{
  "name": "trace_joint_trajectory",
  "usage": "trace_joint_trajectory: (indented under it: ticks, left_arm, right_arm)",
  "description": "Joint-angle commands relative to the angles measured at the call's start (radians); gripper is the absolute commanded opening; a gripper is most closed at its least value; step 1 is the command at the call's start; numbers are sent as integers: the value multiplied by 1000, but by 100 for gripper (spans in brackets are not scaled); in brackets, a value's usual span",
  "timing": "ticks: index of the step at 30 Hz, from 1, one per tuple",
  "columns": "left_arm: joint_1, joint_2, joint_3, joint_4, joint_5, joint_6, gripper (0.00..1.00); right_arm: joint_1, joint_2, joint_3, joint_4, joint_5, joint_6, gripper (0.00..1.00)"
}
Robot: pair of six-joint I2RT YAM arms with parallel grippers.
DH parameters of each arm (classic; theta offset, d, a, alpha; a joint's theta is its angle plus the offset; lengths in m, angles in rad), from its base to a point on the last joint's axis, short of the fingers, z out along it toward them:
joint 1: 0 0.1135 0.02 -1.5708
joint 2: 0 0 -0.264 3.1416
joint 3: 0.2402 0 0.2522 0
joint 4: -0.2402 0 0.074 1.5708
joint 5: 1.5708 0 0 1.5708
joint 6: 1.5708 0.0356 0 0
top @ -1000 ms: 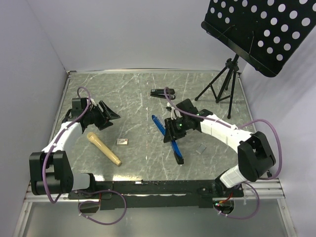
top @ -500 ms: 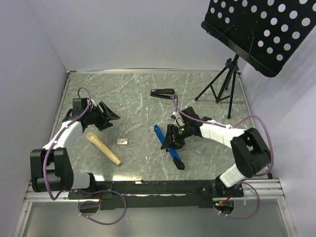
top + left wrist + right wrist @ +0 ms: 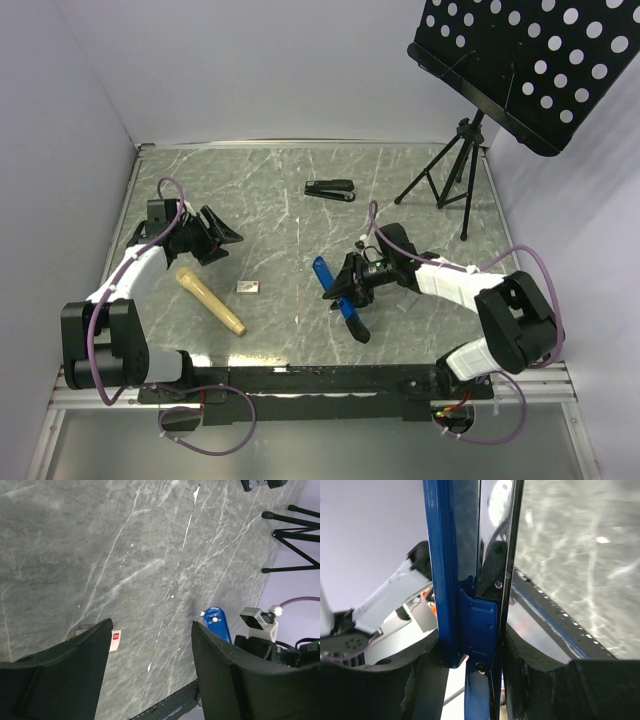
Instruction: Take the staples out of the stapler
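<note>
Presently noted: blue stapler (image 3: 322, 269) pinched between right gripper (image 3: 355, 285) fingers; left gripper (image 3: 150, 632) spread wide, holding nothing; red tag (image 3: 116, 636) on small box (image 3: 249, 287), print too small to read.

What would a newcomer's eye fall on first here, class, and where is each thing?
The blue stapler right of centre stands out, clamped in the right claw. A big black perforated music stand looms at the far right corner. The left claw hangs open on the left, near a tan rod.

Glossy blue plastic stapler (image 3: 445, 555) (mirror-bright metal rail (image 3: 495, 530)); matt, marble-patterned table (image 3: 270, 190).
</note>
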Motion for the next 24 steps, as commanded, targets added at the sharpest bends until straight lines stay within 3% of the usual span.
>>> trace_joint_trajectory:
  ticks: [1, 4, 7, 8, 9, 11, 15, 18, 24]
  left_arm:
    - [10, -21, 3, 19, 23, 4, 69]
    - [12, -25, 12, 11, 22, 16, 69]
    - [10, -32, 11, 26, 72, 13, 70]
    - [12, -46, 1, 105, 116, 7, 70]
    - [7, -57, -26, 167, 270, -5, 70]
    - [-27, -98, -38, 285, 325, -72, 72]
    - [-114, -129, 47, 238, 279, -42, 75]
    - [-143, -137, 34, 357, 356, -135, 78]
    - [-197, -158, 9, 494, 371, -209, 89]
  right_arm:
    - [-8, -58, 91, -101, -1, -32, 0]
    - [-6, -60, 186, -206, 53, -184, 0]
    - [9, -52, 315, -393, 235, -447, 0]
    - [21, -41, 380, -481, 382, -514, 0]
    - [36, -35, 401, -505, 476, -572, 0]
    - [81, -50, 387, -473, 608, -664, 0]
    - [179, -106, 338, -352, 780, -721, 0]
    - [269, -150, 314, -257, 890, -756, 0]
    - [464, -175, 401, -246, 1090, -858, 0]
